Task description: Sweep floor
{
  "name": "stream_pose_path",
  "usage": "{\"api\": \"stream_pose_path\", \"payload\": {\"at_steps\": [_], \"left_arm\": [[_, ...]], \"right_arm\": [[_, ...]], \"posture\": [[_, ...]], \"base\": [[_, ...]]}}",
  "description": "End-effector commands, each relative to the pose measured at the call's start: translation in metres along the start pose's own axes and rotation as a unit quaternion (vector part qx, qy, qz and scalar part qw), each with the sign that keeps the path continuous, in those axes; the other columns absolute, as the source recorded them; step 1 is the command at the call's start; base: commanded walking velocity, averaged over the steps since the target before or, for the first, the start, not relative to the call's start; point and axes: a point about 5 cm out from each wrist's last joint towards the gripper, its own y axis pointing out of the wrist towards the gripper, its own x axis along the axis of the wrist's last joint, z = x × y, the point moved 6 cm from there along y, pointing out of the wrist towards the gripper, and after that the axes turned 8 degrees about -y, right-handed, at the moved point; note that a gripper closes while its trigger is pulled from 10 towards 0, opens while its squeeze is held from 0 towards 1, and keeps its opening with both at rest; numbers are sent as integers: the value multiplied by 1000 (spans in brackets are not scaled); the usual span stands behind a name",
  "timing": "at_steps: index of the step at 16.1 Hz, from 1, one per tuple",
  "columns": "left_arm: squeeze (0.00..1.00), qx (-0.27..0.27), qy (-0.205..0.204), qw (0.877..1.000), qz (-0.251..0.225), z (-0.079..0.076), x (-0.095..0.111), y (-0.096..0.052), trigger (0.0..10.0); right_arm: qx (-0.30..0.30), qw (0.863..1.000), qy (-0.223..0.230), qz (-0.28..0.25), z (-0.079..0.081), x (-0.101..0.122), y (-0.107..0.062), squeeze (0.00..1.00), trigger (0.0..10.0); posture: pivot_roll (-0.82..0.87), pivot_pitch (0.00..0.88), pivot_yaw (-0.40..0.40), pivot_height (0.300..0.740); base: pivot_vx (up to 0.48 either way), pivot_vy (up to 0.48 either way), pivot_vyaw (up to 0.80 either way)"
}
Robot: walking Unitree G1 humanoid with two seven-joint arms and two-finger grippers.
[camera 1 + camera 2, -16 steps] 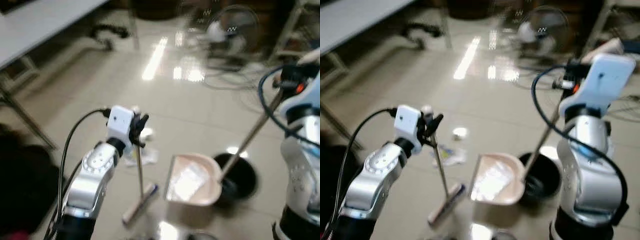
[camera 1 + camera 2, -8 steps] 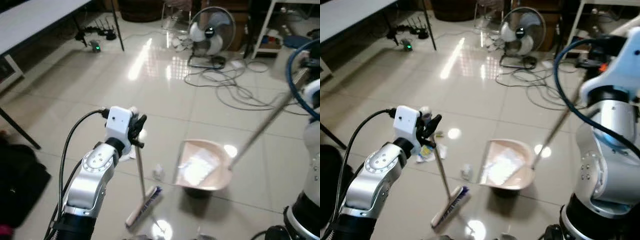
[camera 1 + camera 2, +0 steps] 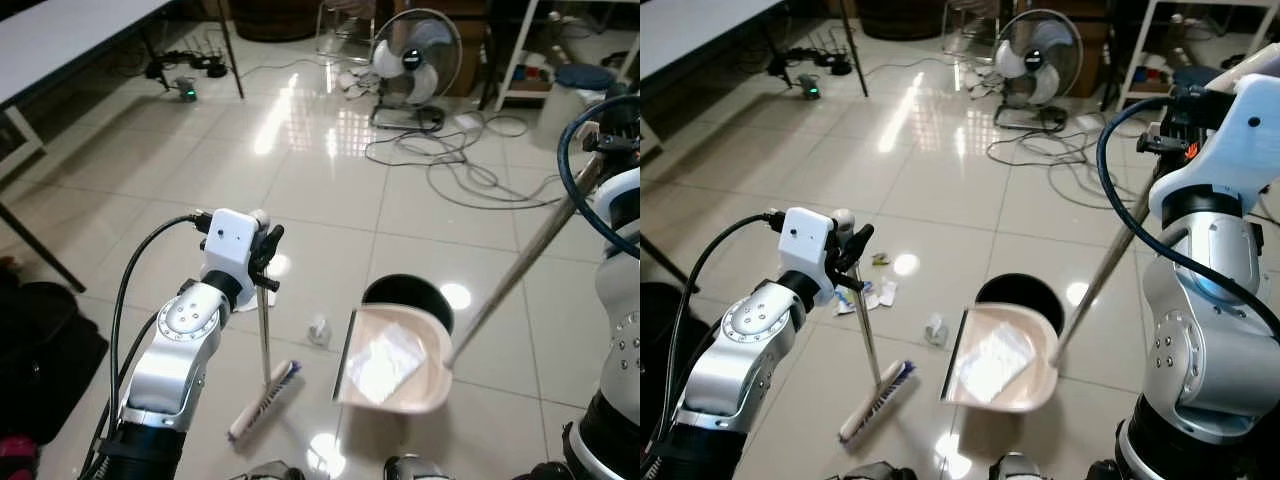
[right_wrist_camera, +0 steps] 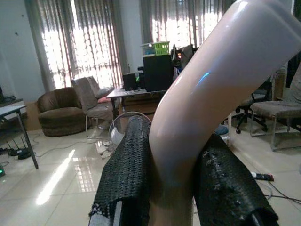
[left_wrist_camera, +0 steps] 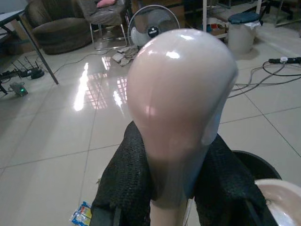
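the left claw point(image 3: 262, 243) is clenched on the broom point(image 3: 262, 400), the right claw point(image 3: 1167, 128) grasps the dustpan point(image 3: 392, 362) handle, and next, i think, the raised pan must be emptied into the black bin.

Robot body: two silver metal arms, ringed with small screws at the joints; white box-shaped wrist camera housing point(image 3: 805, 238); looping black cables point(image 3: 140, 290); textured black rubber fingers point(image 4: 129, 181).

- We note bright, even daylight; window glare streaks the glossy floor point(image 3: 330, 130).
- Head views sharp; wrist views blur the near handle point(image 5: 181, 108).
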Motion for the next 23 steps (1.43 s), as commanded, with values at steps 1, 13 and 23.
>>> {"api": "stream_pose_path", "payload": {"at_steps": [1, 13, 23], "left_arm": [[0, -7, 5, 1000, -28, -1, 15, 2, 10000], [0, -7, 4, 999, -31, 1, 17, 3, 10000], [0, 0, 9, 1000, -29, 7, 15, 2, 10000]], "right_arm": [[-1, 1000, 6, -6, -1, 4, -1, 0, 10000], [-1, 1000, 9, -24, -2, 15, 2, 0, 10000], [5, 999, 17, -30, 3, 18, 1, 0, 10000]], "posture": [[-85, 102, 82, 740], [-81, 101, 82, 740], [-85, 85, 81, 740]], "base": [[270, 0, 0], [325, 0, -33], [256, 0, -160]]}}
